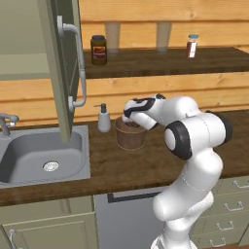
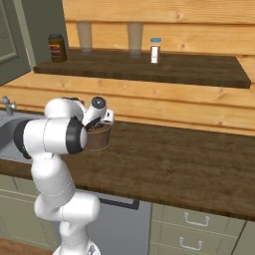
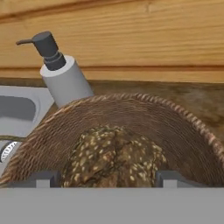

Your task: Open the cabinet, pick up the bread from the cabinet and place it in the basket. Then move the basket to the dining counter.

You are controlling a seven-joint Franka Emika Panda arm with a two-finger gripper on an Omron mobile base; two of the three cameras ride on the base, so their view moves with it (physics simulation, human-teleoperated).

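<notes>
**Desk editor:** What sits under the tool [image 3: 107, 178]?

**Photographer:** One brown woven basket [image 3: 175, 131], with one seeded dark bread [image 3: 114, 157] lying inside it. The tool hangs just over the rim, its jaws spread wide, one fingertip [image 3: 41, 178] either side of the loaf. It grips nothing.

**Desk editor:** And the basket's spot?

**Photographer:** It stands upright on the dark wood desk [image 1: 146, 165], directly below the tool. Just beside it, on the sink side, stands one grey soap bottle [image 1: 103, 118] with a dark pump. One steel sink [image 1: 44, 158] lies beyond that, with one faucet [image 1: 6, 121] at its far corner.

**Desk editor:** The cabinet?

**Photographer:** One sage-green cabinet [image 1: 58, 68] door hangs open above the sink, up and away from the tool, with one long silver handle [image 1: 78, 63] on it.

**Desk editor:** Anything higher?

**Photographer:** One wooden shelf [image 2: 149, 67] above and behind the tool carries one dark jar [image 2: 57, 48] with a yellow label and one small white shaker [image 2: 155, 50] with a blue cap, well apart from each other.
</notes>
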